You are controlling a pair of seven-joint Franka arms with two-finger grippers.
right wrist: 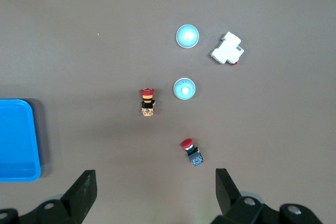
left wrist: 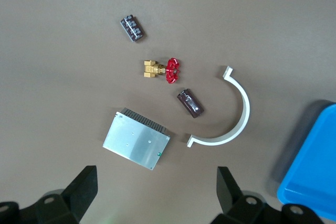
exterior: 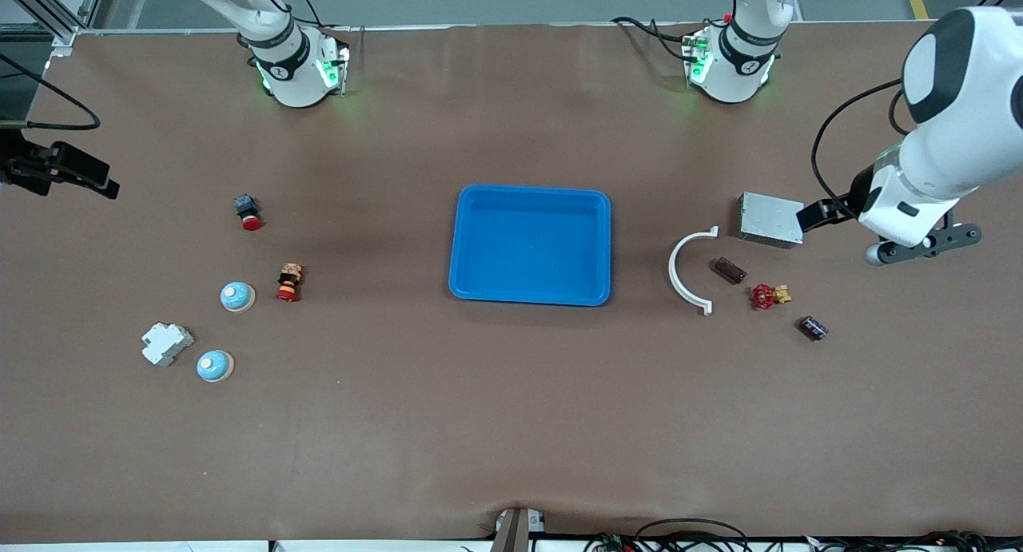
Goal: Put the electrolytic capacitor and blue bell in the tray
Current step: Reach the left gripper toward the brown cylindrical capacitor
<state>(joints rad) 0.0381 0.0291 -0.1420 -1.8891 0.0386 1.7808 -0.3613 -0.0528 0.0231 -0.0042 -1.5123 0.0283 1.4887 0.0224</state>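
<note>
Plainly, in the front view nothing sits in the tray yet, and the two look-alike pairs invite a wrong pick. The left pincer hangs spread and empty over the desk beside the grey box.

Under the left wrist, two capacitors flank a red valve; the white arc could snag.

Under the right wrist, the right pincer, spread and empty, hangs above two blue bells.

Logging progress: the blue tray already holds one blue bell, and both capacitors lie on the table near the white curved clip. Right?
Not quite. The front view shows the blue tray holding nothing; both blue bells sit on the table toward the right arm's end. The capacitors do lie near the white curved clip.
</note>
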